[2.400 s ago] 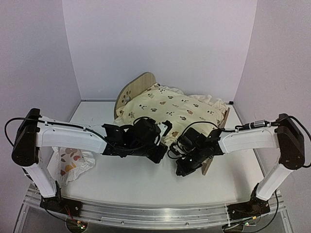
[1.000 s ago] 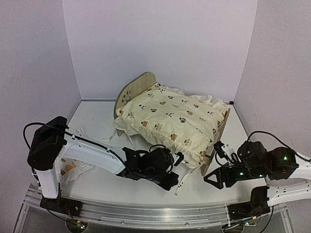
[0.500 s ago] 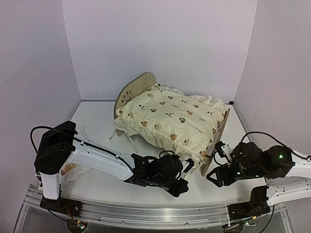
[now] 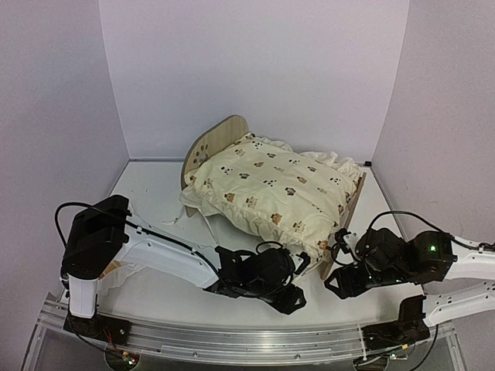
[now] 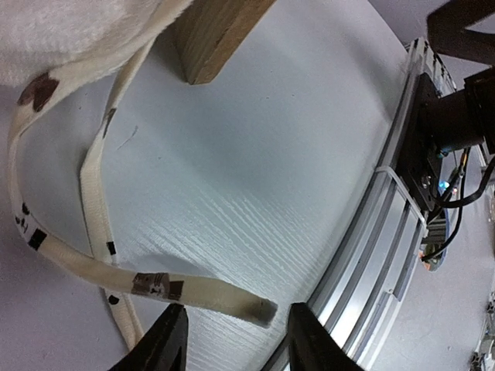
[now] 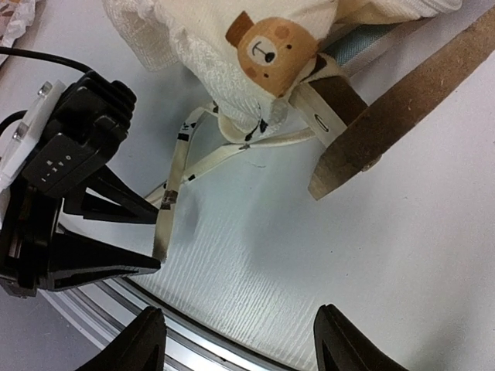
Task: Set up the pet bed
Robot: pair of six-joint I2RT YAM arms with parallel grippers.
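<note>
The small light-wood pet bed with its arched headboard point(image 4: 220, 133) stood at the back of the white table point(image 4: 155, 193), with the cream ruffled animal-print cushion point(image 4: 271, 189) on it. The left gripper point(image 5: 232, 344) sat low with its jaws parted and nothing in them. The cushion's cream tie strap point(image 5: 193, 287) lay loose just ahead of it. The right gripper point(image 6: 241, 340) was also open and empty, near the wooden footboard point(image 6: 402, 100). The step seemed to be fastening that tie. It would go best by pinching the strap near its free end and drawing it gently, so the cushion kept its place.

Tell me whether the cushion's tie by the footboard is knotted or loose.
Loose: the tie lies slack on the table, its free end unknotted between the left gripper's open jaws.
</note>
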